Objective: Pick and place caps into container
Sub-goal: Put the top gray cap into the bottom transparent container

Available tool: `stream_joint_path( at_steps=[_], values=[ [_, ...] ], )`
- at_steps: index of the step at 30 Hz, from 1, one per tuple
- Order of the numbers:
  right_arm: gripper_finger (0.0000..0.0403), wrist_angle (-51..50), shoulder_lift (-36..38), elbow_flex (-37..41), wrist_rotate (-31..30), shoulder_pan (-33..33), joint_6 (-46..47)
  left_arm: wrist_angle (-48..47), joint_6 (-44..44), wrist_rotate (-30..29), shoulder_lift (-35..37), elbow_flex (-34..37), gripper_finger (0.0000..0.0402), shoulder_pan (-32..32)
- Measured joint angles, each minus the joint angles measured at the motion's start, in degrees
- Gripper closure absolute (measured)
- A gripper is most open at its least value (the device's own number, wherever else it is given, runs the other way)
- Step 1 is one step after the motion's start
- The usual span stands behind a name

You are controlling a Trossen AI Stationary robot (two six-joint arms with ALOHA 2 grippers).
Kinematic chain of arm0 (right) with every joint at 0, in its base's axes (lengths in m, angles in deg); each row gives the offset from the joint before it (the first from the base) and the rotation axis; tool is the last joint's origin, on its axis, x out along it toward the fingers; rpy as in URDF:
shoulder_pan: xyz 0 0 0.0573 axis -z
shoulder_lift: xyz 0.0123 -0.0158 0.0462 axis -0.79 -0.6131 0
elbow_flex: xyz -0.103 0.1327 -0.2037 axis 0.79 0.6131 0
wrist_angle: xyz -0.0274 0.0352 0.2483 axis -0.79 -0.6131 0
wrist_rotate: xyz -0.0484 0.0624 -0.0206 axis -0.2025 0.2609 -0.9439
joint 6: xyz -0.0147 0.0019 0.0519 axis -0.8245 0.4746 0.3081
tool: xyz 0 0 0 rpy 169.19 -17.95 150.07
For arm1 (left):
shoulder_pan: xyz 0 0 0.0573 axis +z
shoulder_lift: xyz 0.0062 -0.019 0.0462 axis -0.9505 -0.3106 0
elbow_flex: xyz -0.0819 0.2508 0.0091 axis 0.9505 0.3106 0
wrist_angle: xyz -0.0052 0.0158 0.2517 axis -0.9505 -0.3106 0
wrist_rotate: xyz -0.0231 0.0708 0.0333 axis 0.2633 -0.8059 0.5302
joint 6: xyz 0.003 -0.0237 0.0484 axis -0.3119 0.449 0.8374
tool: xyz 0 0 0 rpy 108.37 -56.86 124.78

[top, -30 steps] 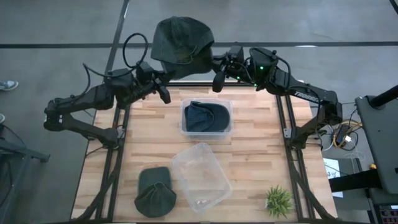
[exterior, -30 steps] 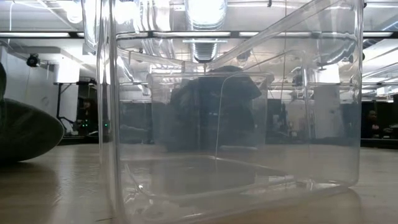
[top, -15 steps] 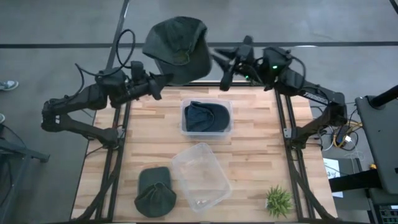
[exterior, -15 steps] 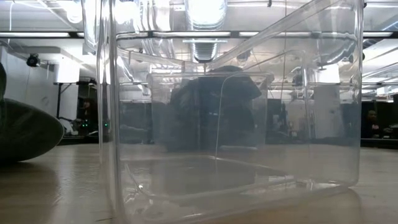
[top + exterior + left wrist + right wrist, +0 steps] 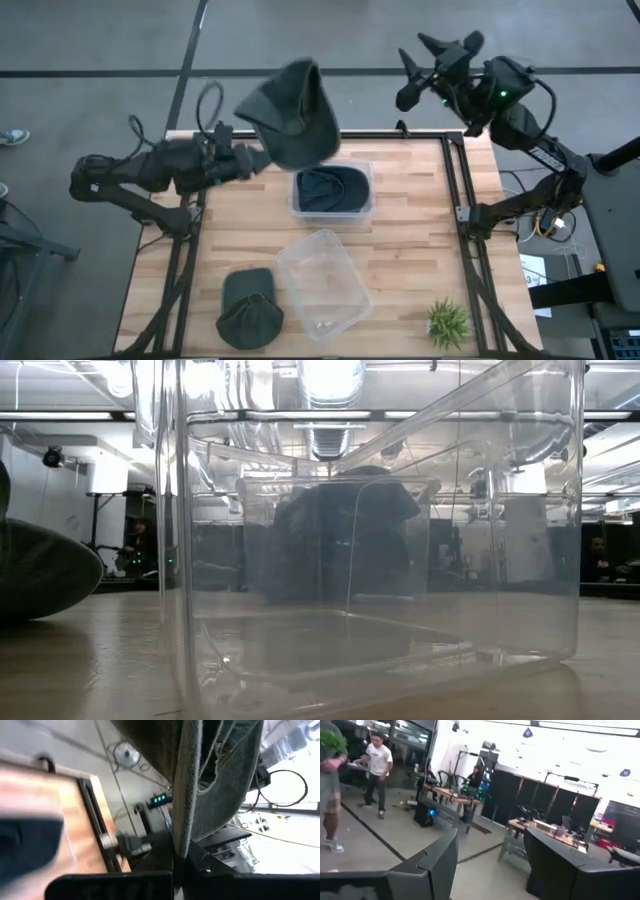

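Note:
My left gripper (image 5: 258, 160) holds a dark olive cap (image 5: 290, 110) in the air over the table's far edge, above the far left corner of a clear container (image 5: 298, 205) with a navy cap (image 5: 332, 188) inside. In the left wrist view the olive cap (image 5: 215, 775) covers the upper middle of the picture beyond the fingers. My right gripper (image 5: 435, 60) is open and high up beyond the table's far right corner; its fingers (image 5: 440, 865) hold nothing. Another olive cap (image 5: 248, 308) lies flat on the table at the near left. My left gripper pinches the olive cap's edge (image 5: 180, 837) between its two fingers, coming roughly level from the table's left. One layer or several, I cannot tell. The cap is lifted clear of the table and spreads out beyond the fingertips, its hollow side showing in the wrist view.
An empty clear container (image 5: 322, 283) stands near the table's front centre and fills the low view (image 5: 380, 540). A small green plant (image 5: 447, 322) sits at the near right corner. People (image 5: 377, 767) move in the room beyond the table.
My right gripper has opened, let go of the olive cap and swung up and away toward the far right. My left gripper keeps its hold, and the cap has come from beyond the far edge toward the container with the navy cap.

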Motion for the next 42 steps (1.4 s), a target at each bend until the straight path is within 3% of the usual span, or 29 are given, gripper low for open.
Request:
stream_joint_path(
  at_steps=[9,21,31,34,39,42],
  values=[
    [0.0179,-7.93,2.95,0.20,-0.15,4.51,1.91,-1.98,-23.52,-18.20,-6.28,0.00,0.0398,-17.66],
    [0.0177,-8.92,2.76,0.57,0.05,5.84,2.08,-2.02,-51.34,-19.36,-22.77,-1.39,0.0398,-27.64],
    [0.0177,-8.94,2.55,0.94,0.67,5.82,0.63,-18.29,-64.87,-6.98,-32.62,-8.68,0.0399,-30.72],
    [0.0177,-8.91,2.55,0.99,0.67,5.82,-0.54,-22.13,-65.35,-3.67,-33.88,-10.87,0.0399,-31.27],
    [0.0177,-8.94,2.61,1.15,0.67,5.82,-0.96,-23.52,-64.71,-3.03,-35.07,-12.95,0.0398,-31.46],
    [0.0177,-9.00,2.61,1.25,0.67,5.82,-1.29,-24.30,-61.38,2.39,-36.34,-12.96,0.0392,-31.55]
  ],
)
